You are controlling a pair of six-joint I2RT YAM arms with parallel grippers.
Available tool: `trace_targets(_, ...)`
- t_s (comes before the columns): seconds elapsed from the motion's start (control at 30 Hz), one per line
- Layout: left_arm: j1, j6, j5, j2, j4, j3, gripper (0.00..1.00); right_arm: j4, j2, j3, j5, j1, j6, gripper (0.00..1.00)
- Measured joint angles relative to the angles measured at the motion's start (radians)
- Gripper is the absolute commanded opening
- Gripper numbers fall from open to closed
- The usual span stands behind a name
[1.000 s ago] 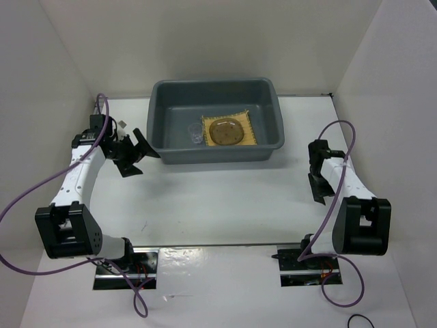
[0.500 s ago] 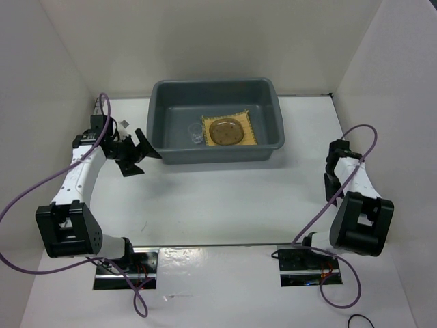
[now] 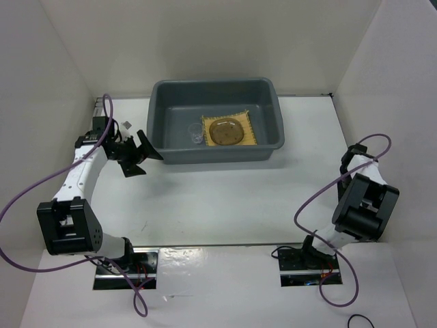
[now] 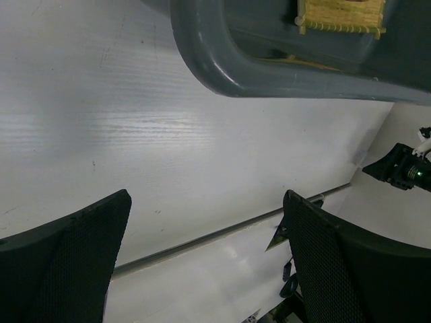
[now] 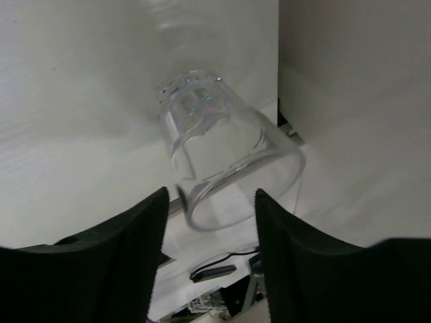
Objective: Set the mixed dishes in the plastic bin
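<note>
Right jaws flank an upright clear cup (image 5: 222,151) — grip unclear.

The right arm (image 3: 365,205) is pulling back toward the counter's (image 3: 225,198) right edge, and the right fingers (image 5: 128,235) are narrowing around a small round transparent cup (image 5: 222,155) upright between them.

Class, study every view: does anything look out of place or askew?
Yes. A clear cup stands upright, mouth towards the right claw, near the side wall. It is outside the bin, which already holds the mat and a dish.
</note>
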Motion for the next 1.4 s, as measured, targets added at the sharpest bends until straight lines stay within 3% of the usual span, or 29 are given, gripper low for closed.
trace_targets(0.13,0.0,-0.003,0.002,0.0,0.017,-0.012,1.0,0.01,0.044,0.028,-0.004,-0.02,-0.035,0.31)
trace_targets(0.17,0.0,-0.003,0.002,0.0,0.018,-0.016,1.0,0.01,0.05,0.038,-0.007,-0.02,-0.041,0.15)
trace_targets(0.23,0.0,-0.004,0.001,0.0,0.018,-0.021,1.0,0.009,0.059,0.061,-0.022,-0.02,-0.051,0.0)
trace_targets(0.47,0.0,-0.027,-0.002,0.0,0.028,-0.026,1.0,-0.119,0.055,0.275,-0.189,0.013,-0.07,0.0)
trace_targets(0.67,0.0,-0.029,-0.006,0.0,0.059,-0.026,1.0,-0.246,0.044,0.858,-0.442,0.212,-0.085,0.0)
trace_targets(0.8,0.0,-0.02,-0.034,0.0,0.057,-0.009,1.0,-0.259,0.072,1.252,-0.486,0.471,-0.077,0.0)
trace_targets(0.93,0.001,0.006,-0.054,0.0,0.053,0.014,1.0,-0.283,0.235,1.56,-0.494,0.763,-0.081,0.0)
trace_targets(1.13,0.002,0.045,-0.095,0.0,0.011,0.027,1.0,-0.341,0.74,2.12,-0.476,1.011,-0.108,0.0)
trace_targets(1.4,0.003,0.106,-0.194,-0.011,-0.073,0.044,1.0,-0.314,1.113,2.165,-0.43,1.24,-0.231,0.0)
